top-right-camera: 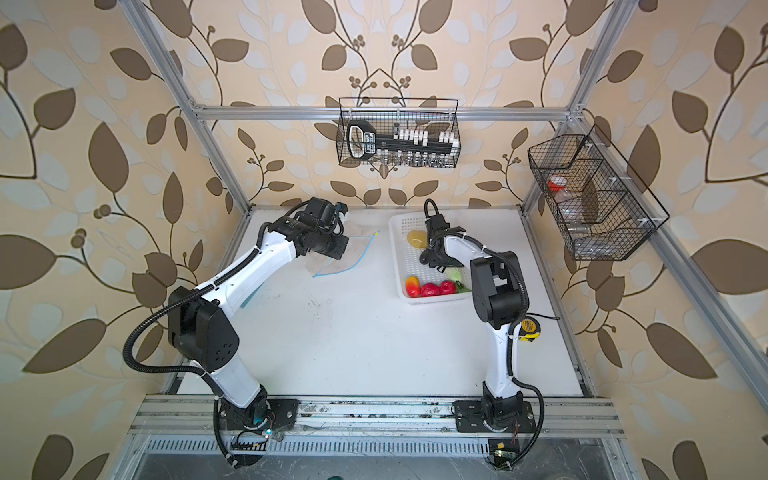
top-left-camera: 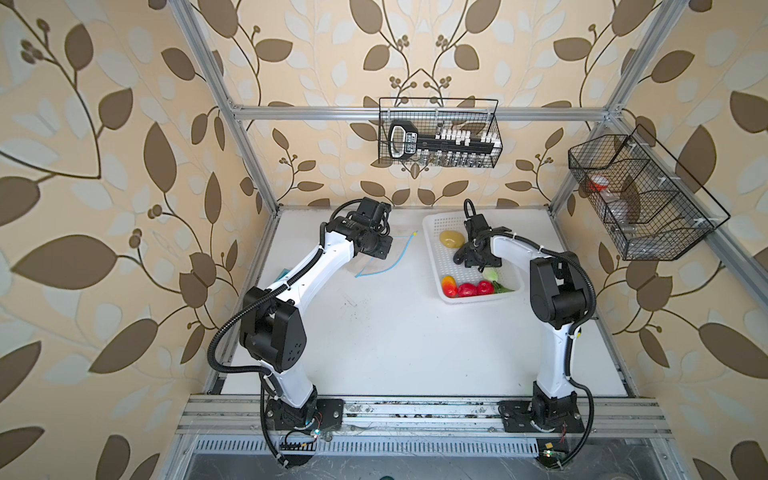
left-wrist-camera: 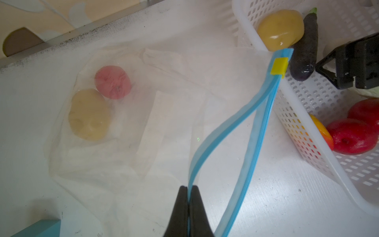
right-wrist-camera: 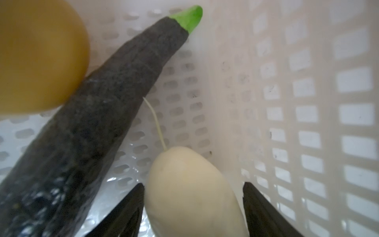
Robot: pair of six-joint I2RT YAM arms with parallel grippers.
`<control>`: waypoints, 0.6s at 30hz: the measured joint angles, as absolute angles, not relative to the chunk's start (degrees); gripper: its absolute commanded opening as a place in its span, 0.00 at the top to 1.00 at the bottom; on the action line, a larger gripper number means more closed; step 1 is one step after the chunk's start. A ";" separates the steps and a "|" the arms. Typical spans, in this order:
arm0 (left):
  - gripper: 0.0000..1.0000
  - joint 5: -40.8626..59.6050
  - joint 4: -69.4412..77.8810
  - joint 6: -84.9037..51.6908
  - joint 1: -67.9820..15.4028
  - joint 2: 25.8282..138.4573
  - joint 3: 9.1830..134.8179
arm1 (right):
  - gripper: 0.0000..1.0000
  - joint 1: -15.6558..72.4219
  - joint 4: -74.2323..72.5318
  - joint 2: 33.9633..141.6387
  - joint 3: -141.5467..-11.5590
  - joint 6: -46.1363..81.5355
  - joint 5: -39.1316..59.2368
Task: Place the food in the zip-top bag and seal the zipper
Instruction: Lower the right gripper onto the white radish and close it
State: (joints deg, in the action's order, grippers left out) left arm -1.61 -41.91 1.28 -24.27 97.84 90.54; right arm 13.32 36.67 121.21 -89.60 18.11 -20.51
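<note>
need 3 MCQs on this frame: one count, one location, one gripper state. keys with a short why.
1. How many food pieces lie in the zip-top bag? A none; B four; C two.
2. Where is the eggplant? A in the white basket; B in the bag; C on the bare table.
3. The left gripper is: A open above the bag; B shut on the zipper; C shut on the basket rim.

Key:
1. C: a potato and a tomato show through the film.
2. A: it lies inside the basket wall.
3. B: the jaws pinch the blue strip.
</note>
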 measured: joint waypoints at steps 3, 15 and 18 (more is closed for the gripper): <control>1.00 -1.54 -41.98 1.26 -24.27 97.84 90.54 | 0.31 13.28 36.88 121.86 -90.56 17.96 -20.51; 1.00 0.03 -41.98 0.62 -23.53 97.84 90.54 | 0.64 12.45 37.65 123.20 -93.62 17.08 -18.98; 1.00 1.13 -41.95 -0.27 -23.51 97.84 90.54 | 0.66 12.03 36.16 121.40 -91.39 17.08 -17.45</control>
State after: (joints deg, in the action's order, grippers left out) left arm 1.13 -41.95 -0.27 -23.51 97.84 90.54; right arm 12.03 36.16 121.40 -91.39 17.08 -17.45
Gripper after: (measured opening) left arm 0.048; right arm 0.518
